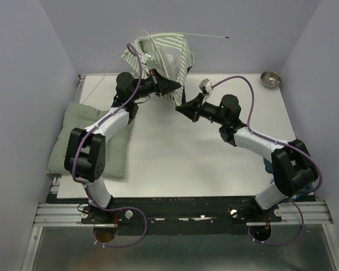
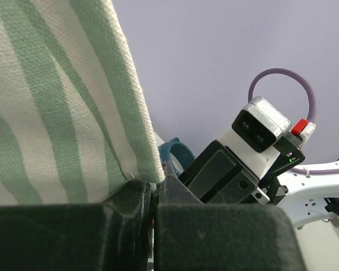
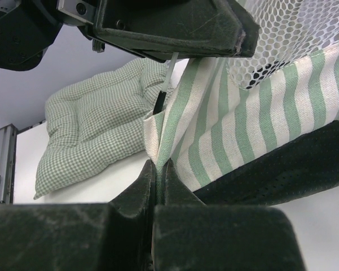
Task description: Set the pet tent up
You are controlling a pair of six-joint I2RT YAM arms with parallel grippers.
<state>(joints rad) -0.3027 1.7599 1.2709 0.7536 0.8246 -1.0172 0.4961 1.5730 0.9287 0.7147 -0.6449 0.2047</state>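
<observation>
The pet tent [image 1: 161, 53], green-and-white striped with a mesh panel, is held up in a bunch above the table's far edge. A thin whitish pole [image 1: 208, 36] sticks out to its right. My left gripper [image 1: 170, 86] is shut at the tent's lower edge; the left wrist view shows striped fabric [image 2: 56, 113] running into the closed jaws [image 2: 153, 183]. My right gripper [image 1: 181, 107] is just below it, shut on a striped fabric corner [image 3: 175, 130] at the jaws [image 3: 159, 166]. A pole end with a black tip [image 3: 159, 100] hangs under the left gripper [image 3: 169, 28].
A green checked quilted cushion [image 1: 90, 141] lies on the table's left side; it also shows in the right wrist view [image 3: 90, 113]. A metal bowl [image 1: 271, 79] stands at the far right corner. A blue object [image 1: 267, 166] sits behind the right arm.
</observation>
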